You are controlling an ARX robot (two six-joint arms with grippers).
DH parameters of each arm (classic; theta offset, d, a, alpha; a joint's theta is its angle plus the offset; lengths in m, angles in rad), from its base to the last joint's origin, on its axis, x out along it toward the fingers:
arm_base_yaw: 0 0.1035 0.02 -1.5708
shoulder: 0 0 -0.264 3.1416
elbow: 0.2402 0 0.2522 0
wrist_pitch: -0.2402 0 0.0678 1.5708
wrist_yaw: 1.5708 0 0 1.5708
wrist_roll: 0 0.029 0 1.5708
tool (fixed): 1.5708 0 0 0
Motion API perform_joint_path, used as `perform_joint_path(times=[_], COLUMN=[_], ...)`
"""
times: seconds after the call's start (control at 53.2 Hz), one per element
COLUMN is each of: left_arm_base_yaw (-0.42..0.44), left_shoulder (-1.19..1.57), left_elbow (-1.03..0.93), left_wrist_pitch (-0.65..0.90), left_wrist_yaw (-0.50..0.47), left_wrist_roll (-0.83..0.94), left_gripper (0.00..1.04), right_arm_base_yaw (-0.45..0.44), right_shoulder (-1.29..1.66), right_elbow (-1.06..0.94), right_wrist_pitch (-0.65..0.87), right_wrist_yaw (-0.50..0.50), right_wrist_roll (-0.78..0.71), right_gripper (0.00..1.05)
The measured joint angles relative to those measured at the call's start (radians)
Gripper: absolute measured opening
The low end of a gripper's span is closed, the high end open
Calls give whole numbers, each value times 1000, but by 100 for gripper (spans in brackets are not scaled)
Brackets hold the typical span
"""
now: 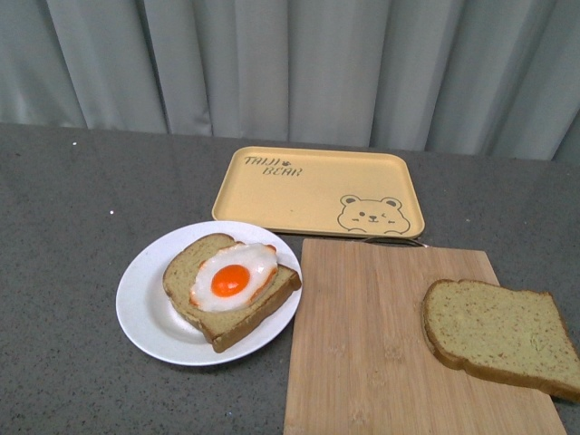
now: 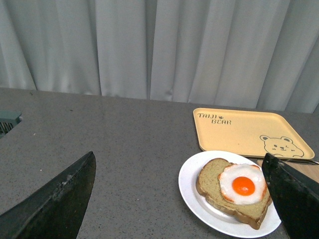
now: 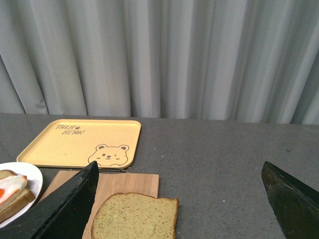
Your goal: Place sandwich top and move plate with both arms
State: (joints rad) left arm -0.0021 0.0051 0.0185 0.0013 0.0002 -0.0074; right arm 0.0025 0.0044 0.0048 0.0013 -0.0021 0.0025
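Observation:
The plain sandwich top (image 1: 500, 337) lies flat on the right part of a wooden board (image 1: 381, 353). It also shows in the right wrist view (image 3: 135, 217). The white plate (image 1: 145, 308) sits left of the board and holds a bread slice with a fried egg (image 1: 232, 275); the plate also shows in the left wrist view (image 2: 192, 191). Neither arm shows in the front view. My left gripper (image 2: 182, 199) is open and empty, high above the table with the plate off by its right finger. My right gripper (image 3: 179, 204) is open and empty above the board's right end.
A yellow tray with a bear drawing (image 1: 317, 190) lies behind the plate and board, also in the left wrist view (image 2: 244, 130) and right wrist view (image 3: 79, 142). Grey curtains hang behind the grey table (image 1: 63, 236). A dark vent (image 2: 7, 122) sits at the far left.

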Motion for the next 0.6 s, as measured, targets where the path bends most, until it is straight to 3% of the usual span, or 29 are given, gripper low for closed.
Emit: perform_joint_path(times=[0.601], left_arm_base_yaw=[0], left_shoulder=[0], left_elbow=[0], left_wrist_pitch=[0], left_wrist_yaw=[0], left_wrist_roll=[0], left_gripper=[98], right_arm_base_yaw=[0], right_shoulder=[0], right_elbow=[0], right_wrist_pitch=[0], right_wrist_yaw=[0], right_wrist_roll=[0], right_gripper=[95])
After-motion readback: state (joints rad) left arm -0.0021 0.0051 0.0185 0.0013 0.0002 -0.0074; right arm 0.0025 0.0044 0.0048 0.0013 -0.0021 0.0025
